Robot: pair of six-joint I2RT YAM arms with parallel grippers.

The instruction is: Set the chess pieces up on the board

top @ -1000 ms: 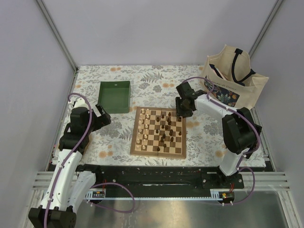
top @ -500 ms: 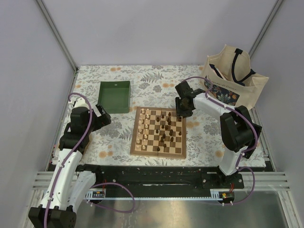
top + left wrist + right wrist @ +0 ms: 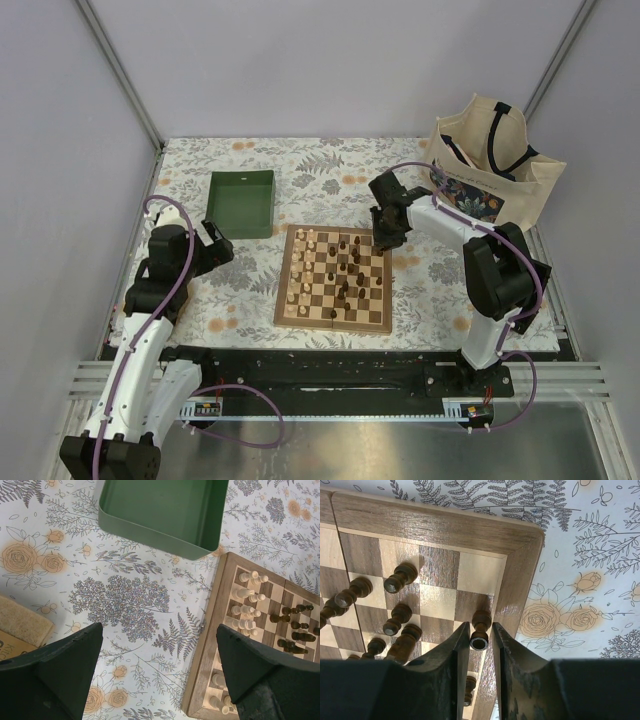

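The board (image 3: 283, 300) lies mid-table with pale chess pieces (image 3: 300, 290) along its left side and dark chess pieces (image 3: 352, 272) scattered over its right half. My right gripper (image 3: 383, 238) hangs over the board's far right corner. In the right wrist view its fingers (image 3: 462, 640) close around one upright dark piece (image 3: 481, 620) standing on a dark square by the board's border (image 3: 445, 525). My left gripper (image 3: 159, 630) is open above the floral cloth, left of the board edge (image 3: 210, 645), holding nothing.
A green tray (image 3: 242, 203) stands left of the board's far corner. A cream tote bag (image 3: 495, 160) stands at the back right. Other dark pieces (image 3: 400, 577) stand close to the left of the gripped one. A tan pad (image 3: 22, 622) lies at left.
The right gripper's jaws have narrowed onto the dark piece at the board's far right corner, and the arm shifted slightly. The left arm has not moved.
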